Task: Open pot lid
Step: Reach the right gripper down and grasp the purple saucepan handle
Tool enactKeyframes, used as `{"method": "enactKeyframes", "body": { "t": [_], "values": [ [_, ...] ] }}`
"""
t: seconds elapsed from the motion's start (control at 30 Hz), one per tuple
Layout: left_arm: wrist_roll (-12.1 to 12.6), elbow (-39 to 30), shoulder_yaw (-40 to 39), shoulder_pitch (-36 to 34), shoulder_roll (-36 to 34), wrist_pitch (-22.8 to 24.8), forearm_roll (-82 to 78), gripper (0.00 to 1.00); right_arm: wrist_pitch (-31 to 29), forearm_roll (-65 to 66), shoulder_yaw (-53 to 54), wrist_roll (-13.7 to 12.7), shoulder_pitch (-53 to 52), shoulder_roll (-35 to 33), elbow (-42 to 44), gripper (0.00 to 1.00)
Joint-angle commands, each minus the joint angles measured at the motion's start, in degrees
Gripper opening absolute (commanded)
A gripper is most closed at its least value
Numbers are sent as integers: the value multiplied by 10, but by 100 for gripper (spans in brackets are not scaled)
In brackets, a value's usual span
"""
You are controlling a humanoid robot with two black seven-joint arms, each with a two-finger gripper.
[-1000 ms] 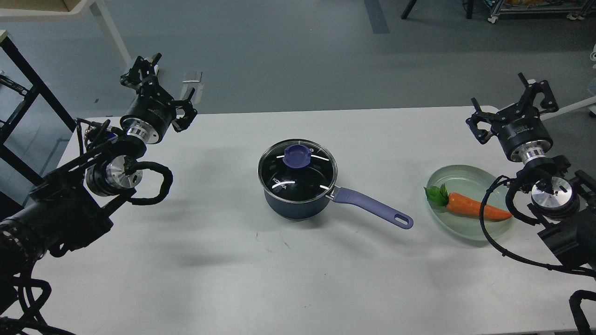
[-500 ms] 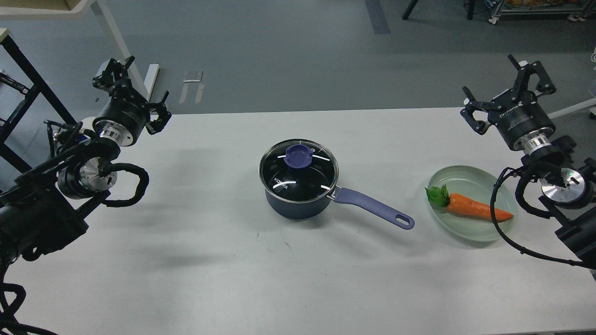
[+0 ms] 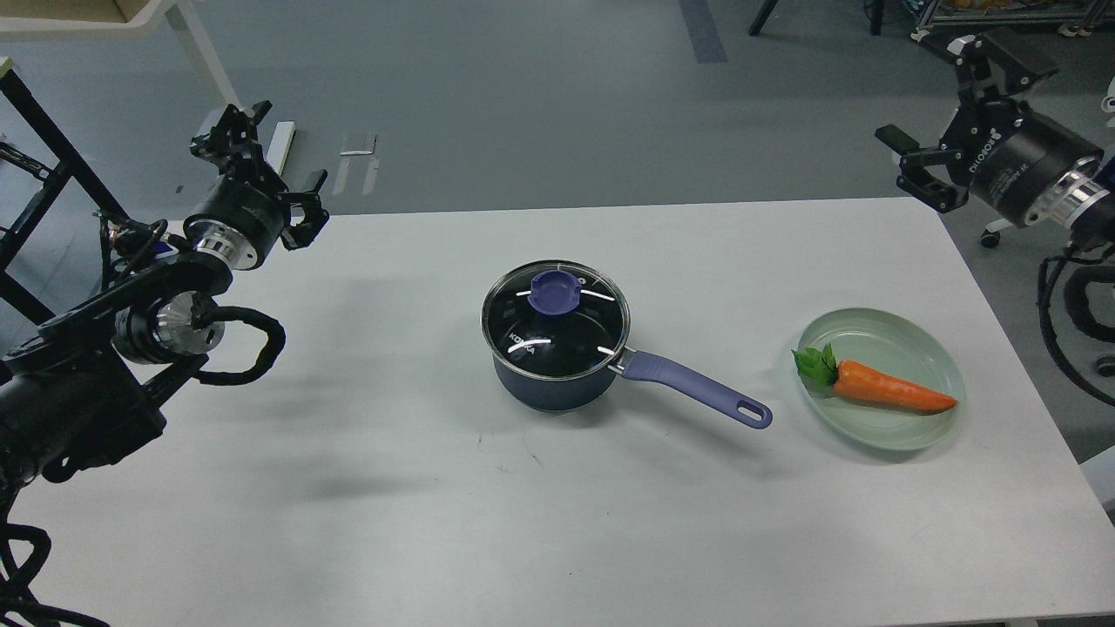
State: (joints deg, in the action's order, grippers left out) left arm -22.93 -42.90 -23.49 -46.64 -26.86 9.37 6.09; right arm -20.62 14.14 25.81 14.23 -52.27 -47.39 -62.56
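Glass, the round metal-rimmed lid with its purple knob sits closed on the dark navy saucepan, nothing lifted (both the left gripper and the right gripper are spread wide, empty, well apart from the saucepan).

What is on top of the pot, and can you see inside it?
The glass lid with its purple knob sits closed on the pot. Through the glass only a dark interior and glare show; whether anything lies inside cannot be told.

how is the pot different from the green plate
The pot is dark navy and deep, with a long purple handle; the plate is pale green, shallow and has no handle. The pot is covered by a glass lid; the plate lies open, holding a carrot. Both rest on the white table, untouched.
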Motion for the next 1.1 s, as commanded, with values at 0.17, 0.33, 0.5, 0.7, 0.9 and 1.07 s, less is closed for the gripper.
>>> {"method": "enactKeyframes", "body": {
  "t": [0.17, 0.33, 0.5, 0.7, 0.9, 1.07],
  "values": [
    [-8, -3, -4, -6, -5, -1, -4, 99, 8, 155, -209, 0, -174, 0, -74, 100],
    [0, -3, -1, -6, -5, -1, -10, 99, 19, 280, -311, 0, -218, 4, -123, 100],
    [-1, -3, -1, -13, -5, 3, -54, 99, 22, 436, -388, 1, -259, 50, -142, 100],
    [-4, -4, -2, -14, -4, -1, -57, 99, 21, 547, -493, 1, -342, 75, -197, 100],
    [-7, -4, -2, -13, -5, 3, -57, 99, 47, 632, -552, 4, -341, 134, -183, 99],
    [-8, -4, -5, -13, -7, 1, -55, 99, 71, 644, -572, 5, -341, 174, -144, 94]
  ]
}}
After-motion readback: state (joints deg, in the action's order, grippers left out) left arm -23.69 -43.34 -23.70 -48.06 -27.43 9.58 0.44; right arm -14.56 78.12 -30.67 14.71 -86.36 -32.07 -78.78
